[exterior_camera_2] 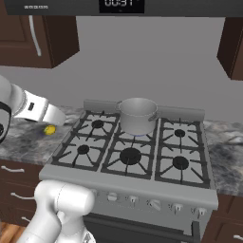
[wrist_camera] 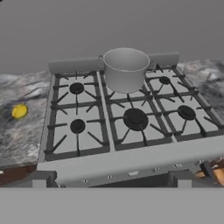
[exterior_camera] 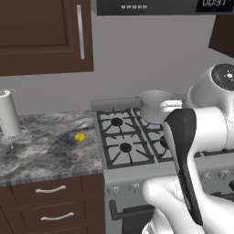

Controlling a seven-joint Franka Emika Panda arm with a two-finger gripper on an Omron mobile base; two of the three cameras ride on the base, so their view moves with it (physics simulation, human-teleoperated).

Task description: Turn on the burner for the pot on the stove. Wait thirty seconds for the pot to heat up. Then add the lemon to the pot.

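The silver pot [exterior_camera_2: 137,115] stands on the back middle grate of the stove [exterior_camera_2: 71,173]. A small blue flame shows at the burner [exterior_camera_2: 137,136] under it. In the left base view the pot [exterior_camera: 155,105] is partly behind my arm. The yellow lemon [exterior_camera: 79,136] lies on the marble counter left of the stove, also seen as the lemon [exterior_camera_2: 50,129] and the lemon [wrist_camera: 19,111]. My gripper [wrist_camera: 111,180] is open, its fingertips [wrist_camera: 41,178] wide apart with nothing between them. It hovers in front of and above the stove's front edge, looking at the pot [wrist_camera: 125,68].
A row of knobs [exterior_camera_2: 154,204] runs along the stove front above the oven handle. A white cylinder in a wire stand [exterior_camera: 9,114] sits at the counter's far left. Dark cabinets [exterior_camera: 45,36] hang above, and drawers [exterior_camera: 50,189] are below. Marble counter [exterior_camera_2: 228,147] continues on the right.
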